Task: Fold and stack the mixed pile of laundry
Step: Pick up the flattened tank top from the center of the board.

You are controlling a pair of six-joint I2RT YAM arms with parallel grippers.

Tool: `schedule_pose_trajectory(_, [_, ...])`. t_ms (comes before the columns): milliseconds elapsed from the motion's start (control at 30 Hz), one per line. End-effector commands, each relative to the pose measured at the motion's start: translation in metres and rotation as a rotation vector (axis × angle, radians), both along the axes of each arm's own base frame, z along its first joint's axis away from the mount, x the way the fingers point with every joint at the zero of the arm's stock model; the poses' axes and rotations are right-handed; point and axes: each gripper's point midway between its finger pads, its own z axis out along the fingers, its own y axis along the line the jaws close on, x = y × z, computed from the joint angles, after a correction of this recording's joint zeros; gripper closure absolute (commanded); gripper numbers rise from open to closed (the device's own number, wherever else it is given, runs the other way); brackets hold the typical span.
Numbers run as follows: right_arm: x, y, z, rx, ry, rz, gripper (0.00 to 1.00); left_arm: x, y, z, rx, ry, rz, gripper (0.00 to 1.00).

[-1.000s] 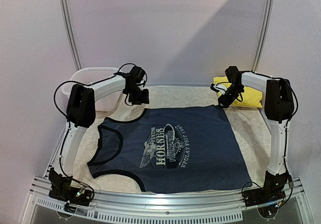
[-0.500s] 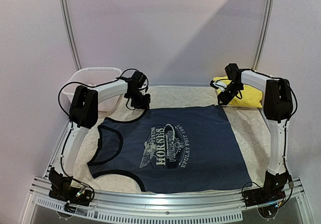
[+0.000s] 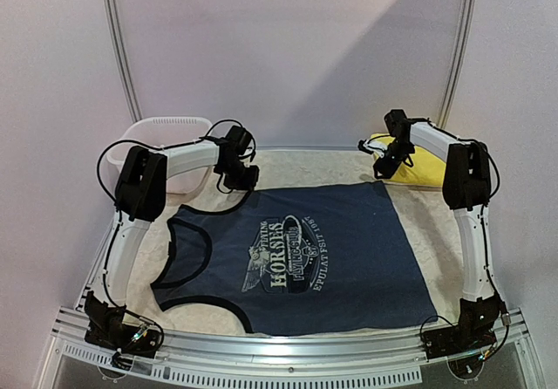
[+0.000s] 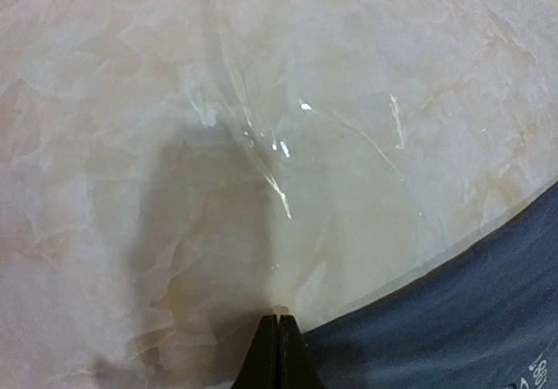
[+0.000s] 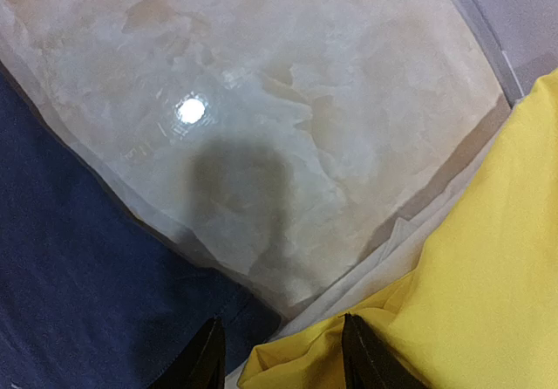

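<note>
The navy tank top (image 3: 296, 258) with a white horse print lies flat in the middle of the table. The pale pinkish, marbled table top (image 3: 305, 169) spreads under and beyond it. My left gripper (image 3: 240, 178) sits at the top's far underarm. In the left wrist view it (image 4: 278, 337) is shut, with the marbled table top just beyond its tips and the navy edge (image 4: 471, 319) just to its right. My right gripper (image 5: 281, 358) is open over the navy far right corner (image 5: 78, 258) and the yellow garment's edge (image 5: 488, 258).
A white plastic basket (image 3: 161, 132) stands at the back left behind the left arm. The yellow garment (image 3: 427, 169) lies bunched at the back right corner. A metal rail (image 3: 288, 354) runs along the near edge between the arm bases.
My left gripper has gone from open to shut at the tank top's far underarm. The right gripper has drifted slightly back and left, still open.
</note>
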Motion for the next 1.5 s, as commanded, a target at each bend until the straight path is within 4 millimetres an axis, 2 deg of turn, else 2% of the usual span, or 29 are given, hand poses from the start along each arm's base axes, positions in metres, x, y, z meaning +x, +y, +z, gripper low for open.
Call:
schedule_pose_trajectory(0, [-0.006,-0.007,-0.025,-0.058,0.059,0.051,0.54,-0.002,0.019,0.002,0.045,0.009,0.014,1.00])
schedule_pose_trajectory(333, [0.002,-0.011,-0.046,-0.115,0.072,0.098,0.52,-0.004,0.011,0.003,0.004,0.012,-0.002,1.00])
schedule_pose_trajectory(467, [-0.011,-0.007,-0.057,-0.093,0.151,0.142,0.55,-0.004,0.010,0.003,0.000,0.013,-0.011,1.00])
schedule_pose_trajectory(600, [-0.042,0.001,-0.074,-0.057,0.279,0.245,0.55,-0.004,0.007,0.005,-0.011,0.009,-0.020,1.00])
schedule_pose_trajectory(833, [-0.061,0.001,-0.088,-0.067,0.364,0.357,0.59,-0.004,0.005,0.006,-0.022,0.010,-0.027,1.00])
schedule_pose_trajectory(967, [-0.057,0.002,-0.087,-0.065,0.347,0.369,0.65,-0.005,0.005,0.006,-0.023,0.011,-0.030,1.00])
schedule_pose_trajectory(1200, [-0.052,0.019,-0.077,0.001,0.307,0.379,0.83,-0.003,0.004,0.007,-0.029,0.007,-0.030,1.00])
schedule_pose_trajectory(1300, [-0.044,0.029,-0.063,0.041,0.264,0.359,0.99,-0.002,0.003,0.010,-0.032,0.000,-0.031,1.00])
schedule_pose_trajectory(1467, [-0.027,0.037,-0.021,0.094,0.159,0.297,1.00,0.000,0.002,0.017,-0.040,-0.017,-0.034,1.00])
